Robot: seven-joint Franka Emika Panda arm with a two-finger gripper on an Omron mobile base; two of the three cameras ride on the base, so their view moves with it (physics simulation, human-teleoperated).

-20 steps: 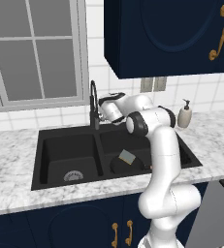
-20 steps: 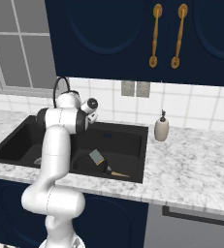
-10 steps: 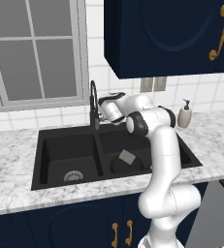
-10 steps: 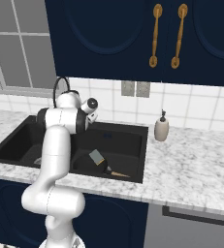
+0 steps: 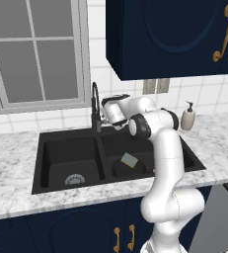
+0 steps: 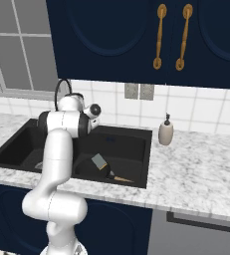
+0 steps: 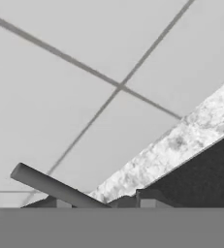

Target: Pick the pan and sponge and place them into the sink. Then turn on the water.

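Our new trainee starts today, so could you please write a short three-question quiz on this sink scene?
1. True or false: the sponge lies on the pan in the sink's right basin.
2. Which stands on the counter right of the sink? A) kettle B) soap dispenser C) mug
3. Fill in: the claw is at the ____.

Key: 1 true; 2 B; 3 faucet.

Left basin of sink (image 5: 51, 163) open, bare to drain. Right basin crowded: pan (image 5: 130, 169) with sponge (image 5: 129, 159) on it. Faucet (image 5: 95, 106) blocks far rim, tiled wall just behind. Soap bottle (image 5: 187, 117) stands far right on counter.
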